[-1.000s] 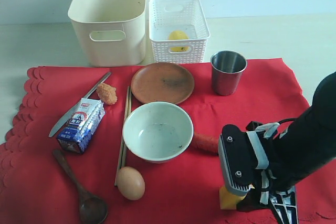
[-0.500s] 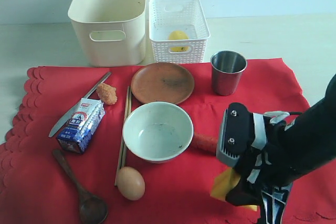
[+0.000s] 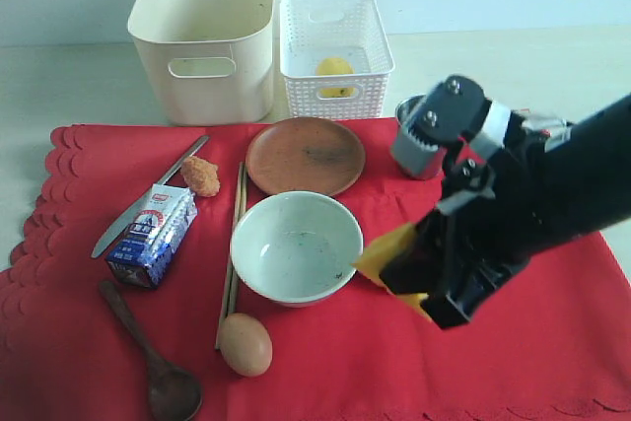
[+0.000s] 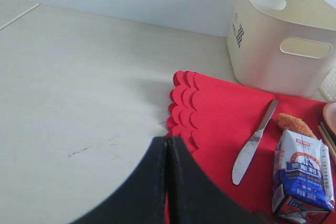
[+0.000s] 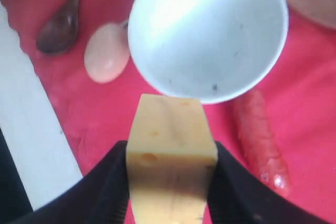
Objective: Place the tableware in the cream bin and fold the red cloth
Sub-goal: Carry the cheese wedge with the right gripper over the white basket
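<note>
The cream bin [image 3: 202, 41] is unfilled and the red cloth [image 3: 79, 342] unfolded. Cheese [image 5: 169, 124] is pinched by the right gripper [image 5: 170, 169]; the left gripper [image 4: 167, 142] is pressed together.

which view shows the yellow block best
The right wrist view: the yellow block sits close up and mid-frame, clamped in the right gripper. The exterior view shows only a yellow corner poking out from behind the arm. The left wrist view does not show it.

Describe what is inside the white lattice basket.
A yellow rounded item lies in the white lattice basket. Its near wall hides the floor, so anything else there cannot be seen.
</note>
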`<state>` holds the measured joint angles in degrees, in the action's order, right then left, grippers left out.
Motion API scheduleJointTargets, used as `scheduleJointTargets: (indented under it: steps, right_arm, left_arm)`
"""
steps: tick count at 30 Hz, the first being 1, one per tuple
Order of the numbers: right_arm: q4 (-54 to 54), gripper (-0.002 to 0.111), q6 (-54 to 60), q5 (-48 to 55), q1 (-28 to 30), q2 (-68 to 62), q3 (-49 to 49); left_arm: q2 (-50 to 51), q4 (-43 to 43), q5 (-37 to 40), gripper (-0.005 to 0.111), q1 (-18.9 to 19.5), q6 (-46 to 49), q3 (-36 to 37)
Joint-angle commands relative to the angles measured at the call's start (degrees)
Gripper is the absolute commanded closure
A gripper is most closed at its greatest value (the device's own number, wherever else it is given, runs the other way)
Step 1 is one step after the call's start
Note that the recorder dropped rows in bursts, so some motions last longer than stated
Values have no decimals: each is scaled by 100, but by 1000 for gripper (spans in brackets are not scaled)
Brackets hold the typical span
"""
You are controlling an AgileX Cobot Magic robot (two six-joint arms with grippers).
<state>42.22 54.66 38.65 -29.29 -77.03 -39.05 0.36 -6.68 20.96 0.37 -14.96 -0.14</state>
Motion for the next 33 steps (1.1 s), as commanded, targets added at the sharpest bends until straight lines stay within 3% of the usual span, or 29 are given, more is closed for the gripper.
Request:
scheduleJointTargets:
  steps: [1, 10, 24, 33]
  right_arm:
    - [20, 108, -650, 71, 0, 64, -698]
    - [-86, 108, -1172, 60, 0, -253, -2032]
    - [-368, 108, -1619, -123, 0, -2163, -4124]
    - [-390, 108, -2036, -292, 293, -3191, -5097]
  left_arm:
    - [-36, -29, -28, 107, -41, 16, 14]
    - [-36, -29, -28, 107, -41, 16, 14]
    - [-36, -29, -28, 107, -41, 16, 14]
    - [-36, -29, -28, 107, -41, 16, 14]
